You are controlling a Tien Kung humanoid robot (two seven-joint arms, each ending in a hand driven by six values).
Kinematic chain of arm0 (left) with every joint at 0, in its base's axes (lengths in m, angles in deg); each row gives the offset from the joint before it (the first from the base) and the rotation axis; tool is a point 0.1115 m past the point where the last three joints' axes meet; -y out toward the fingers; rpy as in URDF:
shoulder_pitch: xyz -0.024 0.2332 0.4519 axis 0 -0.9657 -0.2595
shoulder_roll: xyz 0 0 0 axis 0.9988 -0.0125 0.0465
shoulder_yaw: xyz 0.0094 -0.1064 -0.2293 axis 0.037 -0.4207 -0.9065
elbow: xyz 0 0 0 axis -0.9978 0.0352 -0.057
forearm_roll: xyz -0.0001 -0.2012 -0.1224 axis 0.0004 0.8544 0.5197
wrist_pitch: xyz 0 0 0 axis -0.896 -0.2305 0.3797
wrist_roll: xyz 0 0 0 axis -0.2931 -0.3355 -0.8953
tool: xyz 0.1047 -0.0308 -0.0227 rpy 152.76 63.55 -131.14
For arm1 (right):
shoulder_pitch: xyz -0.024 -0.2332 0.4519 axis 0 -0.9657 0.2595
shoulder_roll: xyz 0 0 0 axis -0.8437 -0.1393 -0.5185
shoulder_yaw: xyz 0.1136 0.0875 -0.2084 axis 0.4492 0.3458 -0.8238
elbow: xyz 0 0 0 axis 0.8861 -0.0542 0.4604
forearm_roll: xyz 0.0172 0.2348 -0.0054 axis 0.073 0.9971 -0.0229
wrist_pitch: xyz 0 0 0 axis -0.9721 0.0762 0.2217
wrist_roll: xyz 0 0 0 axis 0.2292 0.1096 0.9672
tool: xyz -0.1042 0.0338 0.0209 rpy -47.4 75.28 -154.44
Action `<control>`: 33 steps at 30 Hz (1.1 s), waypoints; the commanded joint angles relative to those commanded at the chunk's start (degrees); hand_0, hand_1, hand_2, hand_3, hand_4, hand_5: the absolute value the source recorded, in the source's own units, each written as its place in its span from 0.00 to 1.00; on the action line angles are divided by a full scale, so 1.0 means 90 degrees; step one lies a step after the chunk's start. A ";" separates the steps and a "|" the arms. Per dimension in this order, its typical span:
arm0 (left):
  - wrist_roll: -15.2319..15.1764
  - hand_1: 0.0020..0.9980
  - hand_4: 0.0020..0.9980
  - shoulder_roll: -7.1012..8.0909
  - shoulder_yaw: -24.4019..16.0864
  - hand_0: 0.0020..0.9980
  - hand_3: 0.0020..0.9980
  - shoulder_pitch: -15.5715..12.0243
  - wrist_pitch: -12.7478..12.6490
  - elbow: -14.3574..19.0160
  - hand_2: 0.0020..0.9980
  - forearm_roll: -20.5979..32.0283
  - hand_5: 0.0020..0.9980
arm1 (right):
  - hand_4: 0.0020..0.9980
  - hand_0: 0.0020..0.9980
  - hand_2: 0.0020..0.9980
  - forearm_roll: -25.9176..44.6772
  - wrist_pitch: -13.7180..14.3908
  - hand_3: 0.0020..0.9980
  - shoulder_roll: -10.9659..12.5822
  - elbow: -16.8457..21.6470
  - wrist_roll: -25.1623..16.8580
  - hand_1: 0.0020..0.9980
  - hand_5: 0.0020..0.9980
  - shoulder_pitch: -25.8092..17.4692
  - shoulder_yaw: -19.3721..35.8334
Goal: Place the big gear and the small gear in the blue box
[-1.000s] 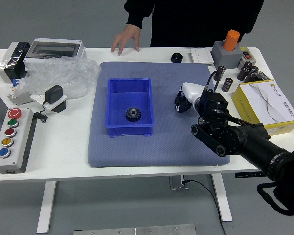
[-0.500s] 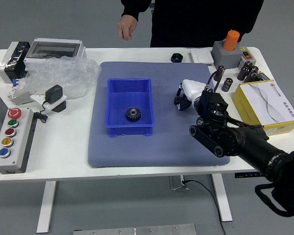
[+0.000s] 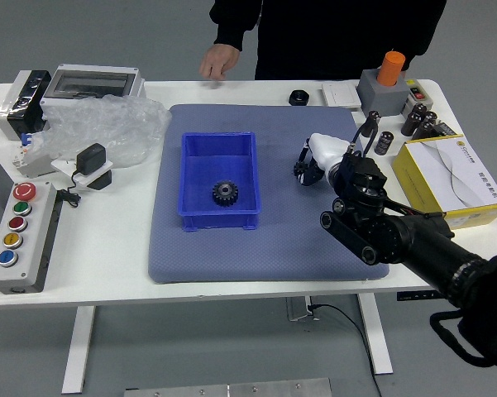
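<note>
Where crumpled clear plastic (image 3: pixel 103 128) ends, you find the blue box (image 3: pixel 219 221) on the smooth-edged mat (image 3: pixel 231 256), one black, toothed gear (image 3: pixel 225 193) inside, toward its near wall. A person's hand (image 3: pixel 220 61) is at the desk's (image 3: pixel 174 91) far edge. Bare mat separates box from right hand (image 3: pixel 357 180); you cannot tell whether its fingers are clenched or grasping anything. Rightmost: yellow-white carton (image 3: pixel 455 175).
</note>
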 joint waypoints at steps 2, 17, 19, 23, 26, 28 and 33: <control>-0.0002 0.80 0.63 0.0001 -0.0005 0.82 0.84 0.0001 0.0001 0.0000 0.81 -0.0002 0.29 | 0.69 0.50 0.39 -0.0015 0.0009 0.47 0.0018 0.0023 0.0009 0.37 0.09 0.0012 0.0036; -0.0006 0.80 0.63 0.0019 -0.0032 0.82 0.84 -0.0014 0.0008 0.0000 0.81 -0.0022 0.29 | 0.69 0.50 0.39 -0.0189 -0.0012 0.47 0.0186 0.0252 0.0125 0.37 0.09 0.0092 0.0280; -0.0008 0.80 0.63 0.0024 -0.0041 0.82 0.84 -0.0014 0.0010 0.0000 0.81 -0.0032 0.29 | 0.69 0.50 0.39 -0.0223 -0.0024 0.48 0.0213 0.0307 0.0150 0.37 0.09 0.0098 0.0298; -0.0008 0.80 0.63 0.0031 -0.0053 0.82 0.84 -0.0019 0.0014 0.0000 0.81 -0.0046 0.29 | 0.69 0.50 0.39 -0.0292 -0.0045 0.48 0.0269 0.0445 0.0203 0.37 0.09 0.0108 0.0326; -0.0007 0.80 0.63 0.0034 -0.0063 0.82 0.84 -0.0025 0.0017 0.0000 0.81 -0.0057 0.29 | 0.69 0.50 0.39 -0.0355 -0.0061 0.48 0.0307 0.0573 0.0248 0.37 0.09 0.0112 0.0343; -0.0007 0.80 0.63 0.0036 -0.0070 0.82 0.84 -0.0028 0.0020 0.0000 0.81 -0.0065 0.29 | 0.69 0.50 0.39 -0.0412 -0.0075 0.48 0.0331 0.0680 0.0286 0.37 0.09 0.0112 0.0359; -0.0008 0.80 0.62 0.0044 -0.0095 0.82 0.84 -0.0034 0.0028 0.0000 0.81 -0.0092 0.29 | 0.69 0.50 0.39 -0.0585 -0.0118 0.47 0.0371 0.1003 0.0387 0.37 0.09 0.0109 0.0406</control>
